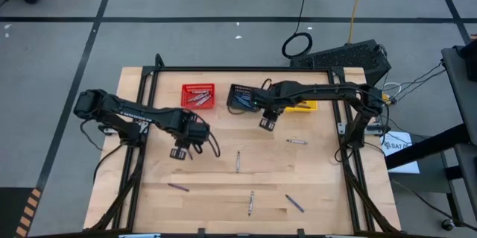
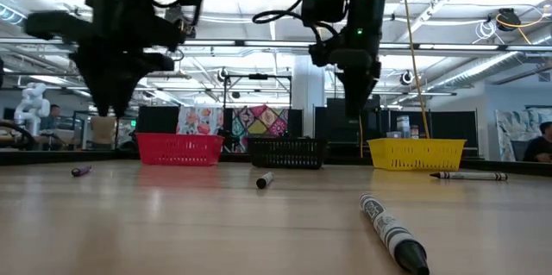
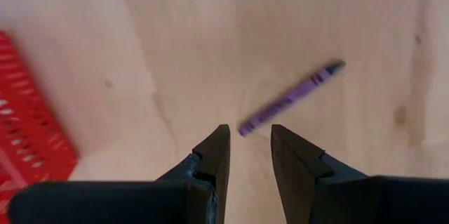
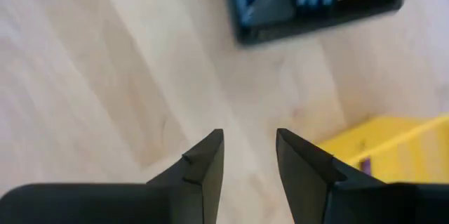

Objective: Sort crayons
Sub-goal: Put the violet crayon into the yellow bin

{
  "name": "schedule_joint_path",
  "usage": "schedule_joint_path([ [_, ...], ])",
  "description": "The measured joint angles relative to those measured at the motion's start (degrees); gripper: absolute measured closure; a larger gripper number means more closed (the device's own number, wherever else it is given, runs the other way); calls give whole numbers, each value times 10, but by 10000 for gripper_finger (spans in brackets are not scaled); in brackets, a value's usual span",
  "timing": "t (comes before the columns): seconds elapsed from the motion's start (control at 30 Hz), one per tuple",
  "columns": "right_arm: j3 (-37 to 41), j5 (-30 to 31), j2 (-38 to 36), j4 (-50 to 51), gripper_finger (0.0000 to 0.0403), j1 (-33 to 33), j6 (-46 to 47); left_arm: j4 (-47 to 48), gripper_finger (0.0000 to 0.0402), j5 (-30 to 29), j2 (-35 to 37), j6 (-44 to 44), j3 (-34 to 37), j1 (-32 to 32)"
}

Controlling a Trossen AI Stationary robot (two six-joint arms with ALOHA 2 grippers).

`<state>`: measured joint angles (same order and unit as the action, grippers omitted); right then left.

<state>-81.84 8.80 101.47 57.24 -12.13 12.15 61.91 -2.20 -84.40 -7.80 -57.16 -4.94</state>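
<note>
Left gripper (image 1: 179, 153) hangs at nine o'clock of the table (image 1: 320, 171), fingers spread and empty, likely lining up on a purple crayon (image 3: 291, 97). Right gripper (image 1: 266, 124), fingers also spread and empty, hovers at twelve by the black basket (image 1: 240, 98). Loose crayons (image 1: 251, 204) lie toward six; others sit sorted in the red basket (image 1: 198, 95).

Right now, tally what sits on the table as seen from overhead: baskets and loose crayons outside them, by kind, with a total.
Baskets: 3 (red basket, black basket, yellow basket)
Loose crayons: 6
Total: 9
</note>
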Motion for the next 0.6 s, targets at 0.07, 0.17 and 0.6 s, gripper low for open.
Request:
schedule_joint_path([
  [0.07,0,0,0,24,284,11,11,4,305,7,0,0,5,-15],
  [0.17,0,0,0,44,284,28,31,-1,305,9,0,-3,8,-39],
  [0.6,0,0,0,55,284,93,103,-87,305,1,0,-135,68,-102],
])
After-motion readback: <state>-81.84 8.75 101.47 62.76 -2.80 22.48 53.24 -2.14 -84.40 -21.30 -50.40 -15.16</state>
